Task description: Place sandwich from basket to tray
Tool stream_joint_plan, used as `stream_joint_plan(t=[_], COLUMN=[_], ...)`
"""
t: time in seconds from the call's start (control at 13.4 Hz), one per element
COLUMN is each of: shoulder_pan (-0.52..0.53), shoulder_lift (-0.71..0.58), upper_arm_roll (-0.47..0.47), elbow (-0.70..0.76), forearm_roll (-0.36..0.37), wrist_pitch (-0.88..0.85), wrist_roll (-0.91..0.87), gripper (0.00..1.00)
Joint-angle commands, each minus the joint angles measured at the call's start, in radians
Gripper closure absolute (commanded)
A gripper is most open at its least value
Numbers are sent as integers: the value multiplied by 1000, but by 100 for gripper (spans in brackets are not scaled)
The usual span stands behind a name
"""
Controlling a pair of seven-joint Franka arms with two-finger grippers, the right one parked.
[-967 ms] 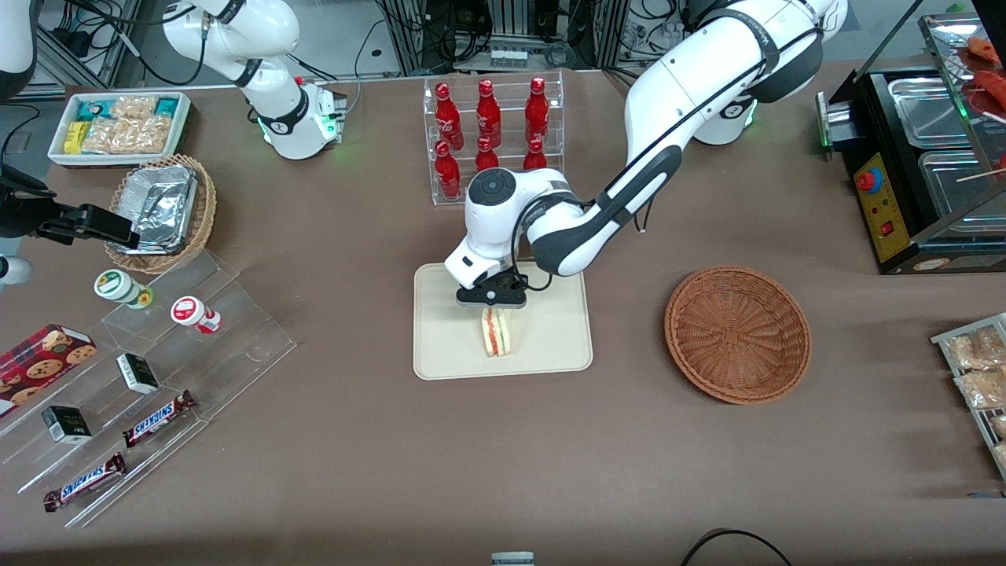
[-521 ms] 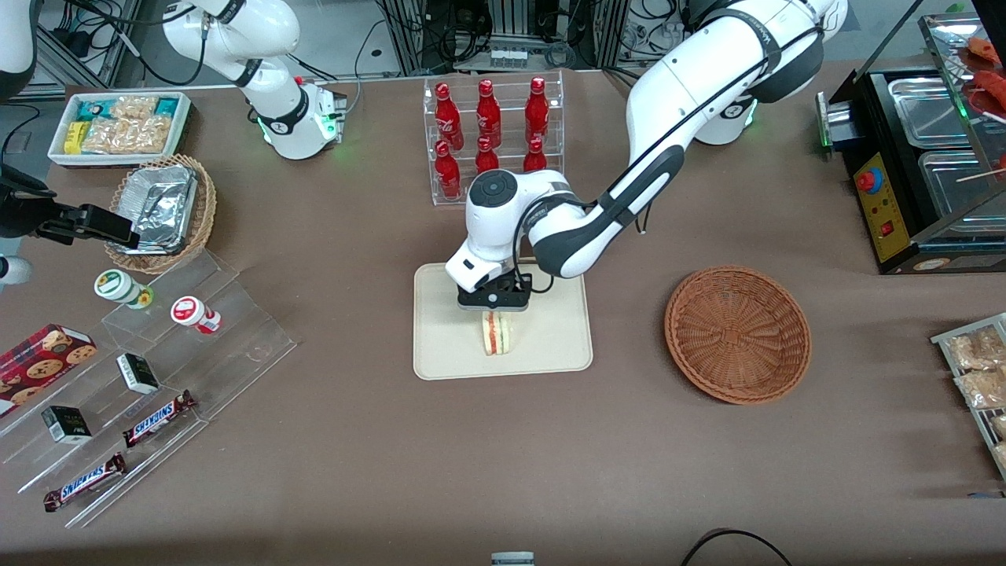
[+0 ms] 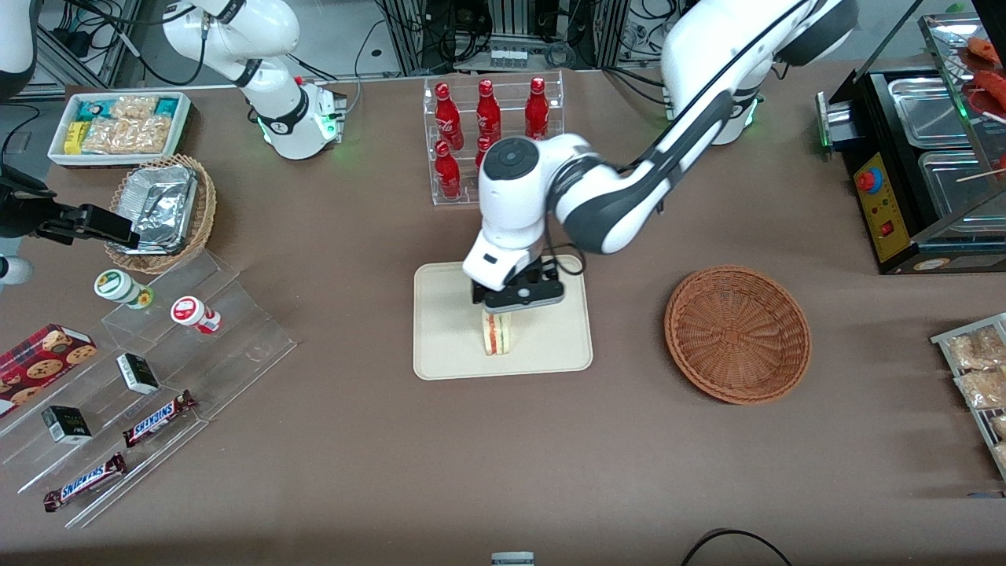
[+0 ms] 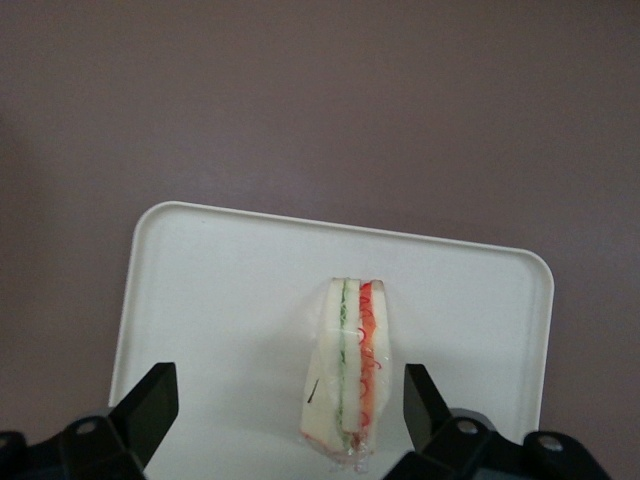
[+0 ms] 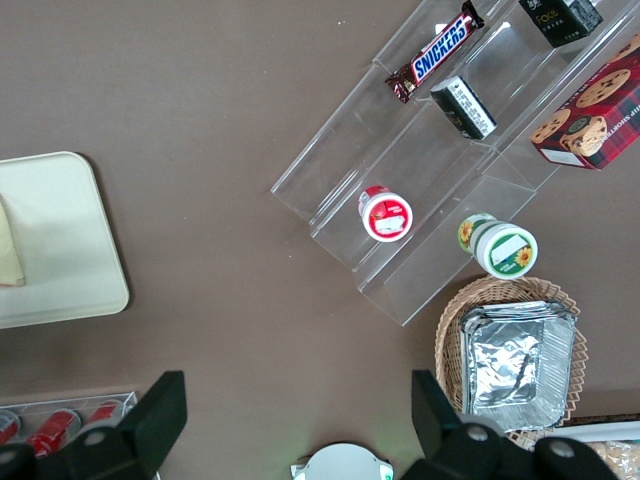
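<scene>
Sandwich placement for you to check, biggest item first: table (image 3: 377, 472) carries tray (image 3: 448, 354) and, toward working arm's end, basket (image 3: 737, 334) with nothing in it – sandwich (image 3: 495, 334) stands on edge on tray, filling stripes showing – gripper (image 3: 515, 299) well above it, fingers (image 4: 150, 405) spread apart, touching nothing

Brown table (image 3: 550, 456): tray (image 3: 550, 346) at centre; basket (image 3: 737, 334) toward working arm's end; bottle rack (image 3: 493, 137) farther from camera. Gripper (image 3: 515, 299) above tray, fingers (image 4: 150, 405) apart.
</scene>
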Motion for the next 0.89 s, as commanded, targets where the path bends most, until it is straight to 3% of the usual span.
stream_joint_plan(t=[0.0,0.15,0.37,0.67,0.82], shoulder_pan=[66,120,240,388,447], shoulder_lift=[-128,-191,-294,-394,-425], upper_arm_roll=[1,-4,-3,2,7], elbow=[-35,-35,-39,-39,-42], forearm_roll=[-79,-108,-283,-398,-411], wrist_pitch=[-91,-180,-259,-371,-426], wrist_roll=[-7,34,256,511,629], gripper=[1,1,1,1,1])
